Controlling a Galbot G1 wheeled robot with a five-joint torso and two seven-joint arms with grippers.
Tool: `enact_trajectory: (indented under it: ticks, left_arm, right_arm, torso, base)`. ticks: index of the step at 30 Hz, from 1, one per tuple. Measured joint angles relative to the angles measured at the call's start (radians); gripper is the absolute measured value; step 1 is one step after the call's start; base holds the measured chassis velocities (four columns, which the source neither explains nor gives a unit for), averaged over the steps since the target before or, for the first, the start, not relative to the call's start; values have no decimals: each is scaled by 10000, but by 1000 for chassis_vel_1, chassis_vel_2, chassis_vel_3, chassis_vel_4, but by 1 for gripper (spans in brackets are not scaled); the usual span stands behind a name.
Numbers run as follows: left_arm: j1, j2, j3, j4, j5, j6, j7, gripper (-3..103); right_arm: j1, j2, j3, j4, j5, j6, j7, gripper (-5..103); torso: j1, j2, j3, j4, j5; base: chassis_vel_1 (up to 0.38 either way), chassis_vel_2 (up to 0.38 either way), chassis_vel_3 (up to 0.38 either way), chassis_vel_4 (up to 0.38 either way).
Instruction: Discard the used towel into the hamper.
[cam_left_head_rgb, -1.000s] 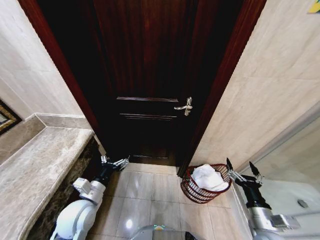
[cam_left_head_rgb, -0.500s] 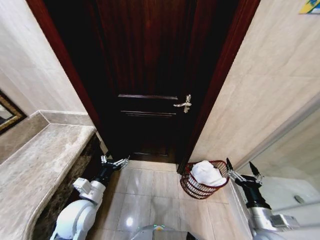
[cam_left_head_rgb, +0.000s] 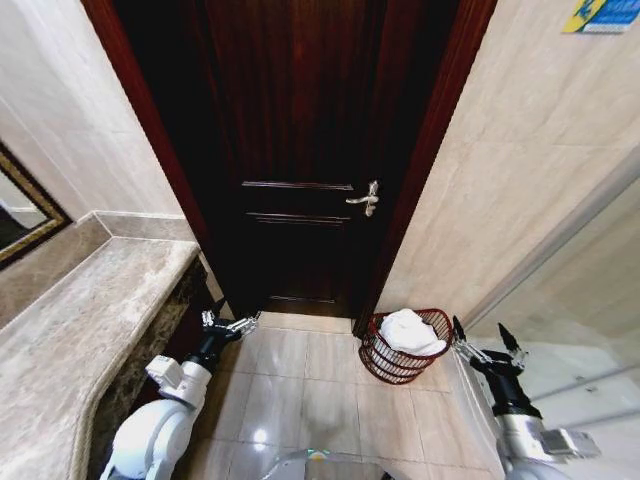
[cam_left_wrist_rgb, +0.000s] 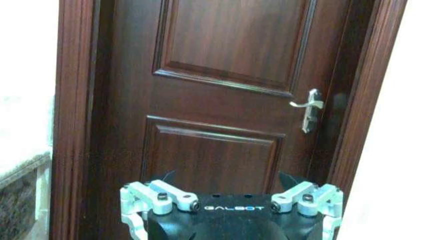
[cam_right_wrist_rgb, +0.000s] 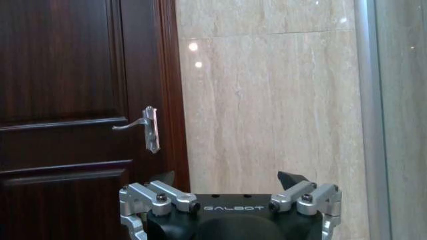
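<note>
- Dark wooden door (cam_left_head_rgb: 300, 190), closed, with a silver lever handle (cam_left_head_rgb: 364, 199).
- Beige marble-look walls (cam_left_head_rgb: 520, 180).
- Glossy tiled floor (cam_left_head_rgb: 300, 390) reflecting light.
- Stone counter (cam_left_head_rgb: 70, 340) at left, framed mirror (cam_left_head_rgb: 25, 215) above.

Floor (cam_left_head_rgb: 300, 385): glossy beige tile, dark grout lines, a light glare spot near the bottom edge. The hamper (cam_left_head_rgb: 400, 357) stands directly on it, upright, by the right door jamb at the foot of the marble wall. White towel (cam_left_head_rgb: 408, 332) sits heaped inside the hamper, off the tiles.
</note>
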Motion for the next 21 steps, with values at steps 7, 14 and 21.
enact_trajectory:
  ticks: [7,14,21]
  left_arm:
    - [-1,0,0,0,0,0,0,100]
    - [-1,0,0,0,0,0,0,100]
    - [-1,0,0,0,0,0,0,100]
  right_arm:
    - [0,0,0,0,0,0,0,100]
    - [0,0,0,0,0,0,0,100]
    - [0,0,0,0,-1,0,-1,100]
  torso:
    - [1,0,0,0,0]
    - [-1,0,0,-1,0]
    - [-3,1,-1,-1,2]
  base:
    - [74,-91,-96,87]
    - [140,-121,-132,140]
    - [180,-169,-159,172]
